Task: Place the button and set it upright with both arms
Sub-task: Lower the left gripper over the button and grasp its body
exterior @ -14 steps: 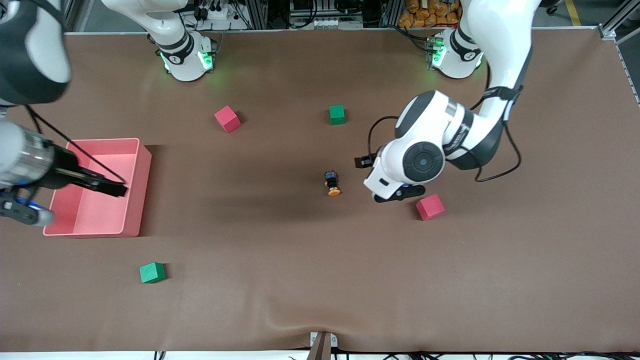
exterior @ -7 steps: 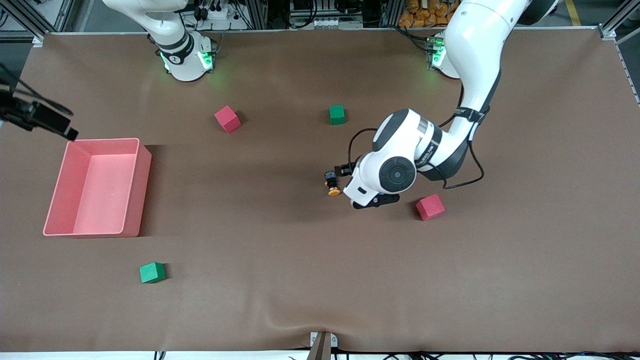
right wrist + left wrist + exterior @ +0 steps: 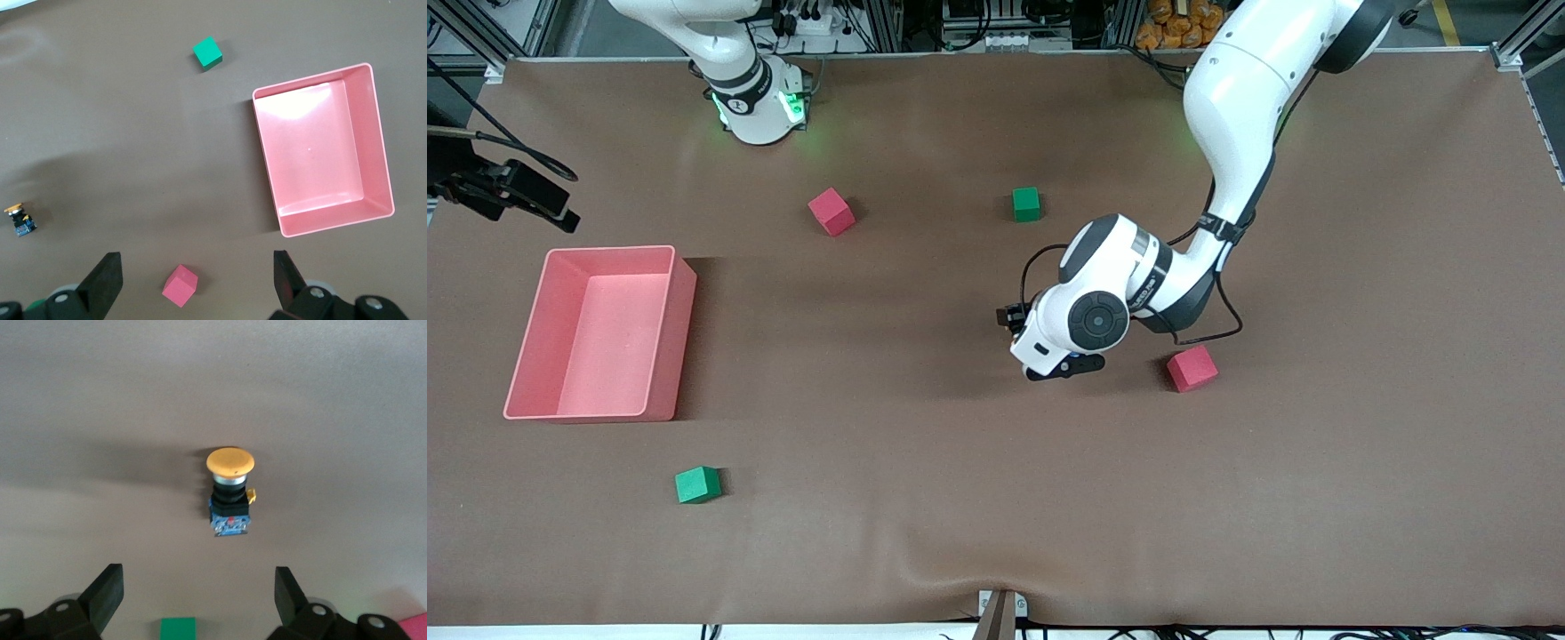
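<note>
Released left claw (image 3: 193, 600) hovers over the button (image 3: 230, 490), round matte orange cap, lying sideways.

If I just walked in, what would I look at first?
Probably the left arm, bent over the middle of the table with its open left gripper above the little orange-capped button, which lies on its side. Next, the big pink tray toward the right arm's end, with nothing in it, and the open right gripper high above the table.
</note>
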Robot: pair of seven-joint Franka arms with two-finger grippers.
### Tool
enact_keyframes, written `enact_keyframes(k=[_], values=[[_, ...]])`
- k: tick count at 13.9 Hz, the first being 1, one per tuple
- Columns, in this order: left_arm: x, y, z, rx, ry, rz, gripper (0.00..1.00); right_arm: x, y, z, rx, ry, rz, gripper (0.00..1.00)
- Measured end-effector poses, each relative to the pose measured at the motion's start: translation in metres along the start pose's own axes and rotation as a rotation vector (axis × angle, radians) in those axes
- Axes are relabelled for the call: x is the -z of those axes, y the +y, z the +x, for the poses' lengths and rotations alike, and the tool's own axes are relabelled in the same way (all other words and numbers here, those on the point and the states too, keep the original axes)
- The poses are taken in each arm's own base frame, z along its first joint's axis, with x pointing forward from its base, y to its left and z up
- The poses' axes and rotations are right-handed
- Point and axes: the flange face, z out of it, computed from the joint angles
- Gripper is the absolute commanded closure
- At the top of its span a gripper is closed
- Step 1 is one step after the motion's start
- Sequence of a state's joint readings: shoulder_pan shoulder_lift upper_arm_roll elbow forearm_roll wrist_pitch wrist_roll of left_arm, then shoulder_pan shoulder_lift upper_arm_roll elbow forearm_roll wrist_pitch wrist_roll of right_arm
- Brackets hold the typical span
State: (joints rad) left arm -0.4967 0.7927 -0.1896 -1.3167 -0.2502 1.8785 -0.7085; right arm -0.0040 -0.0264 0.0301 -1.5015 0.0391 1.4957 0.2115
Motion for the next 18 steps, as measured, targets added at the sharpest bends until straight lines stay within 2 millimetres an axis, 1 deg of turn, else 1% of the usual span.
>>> enact_keyframes(k=[3, 6, 9, 12, 15, 18], values=[[-0.017, 0.003, 0.007, 0.000, -0.003, -0.018, 0.00, 0.002, 0.000, 0.001, 0.013, 0.013, 0.001, 0.00], [-0.039, 0.009, 0.004, -0.008, -0.018, -0.004, 0.00, 0.005, 0.000, 0.001, 0.027, 0.022, -0.003, 0.00], [-0.053, 0.008, 0.006, -0.025, -0.033, 0.008, 0.00, 0.005, 0.001, 0.002, 0.027, 0.023, -0.007, 0.00], [-0.065, 0.008, 0.010, -0.035, -0.033, 0.007, 0.00, 0.005, 0.001, 0.002, 0.027, 0.024, -0.009, 0.00], [-0.073, 0.011, 0.010, -0.047, -0.034, -0.003, 0.07, 0.005, 0.001, 0.002, 0.027, 0.024, -0.009, 0.00], [-0.079, 0.011, 0.010, -0.053, -0.043, -0.006, 0.09, 0.005, 0.002, 0.002, 0.050, 0.025, -0.019, 0.00]])
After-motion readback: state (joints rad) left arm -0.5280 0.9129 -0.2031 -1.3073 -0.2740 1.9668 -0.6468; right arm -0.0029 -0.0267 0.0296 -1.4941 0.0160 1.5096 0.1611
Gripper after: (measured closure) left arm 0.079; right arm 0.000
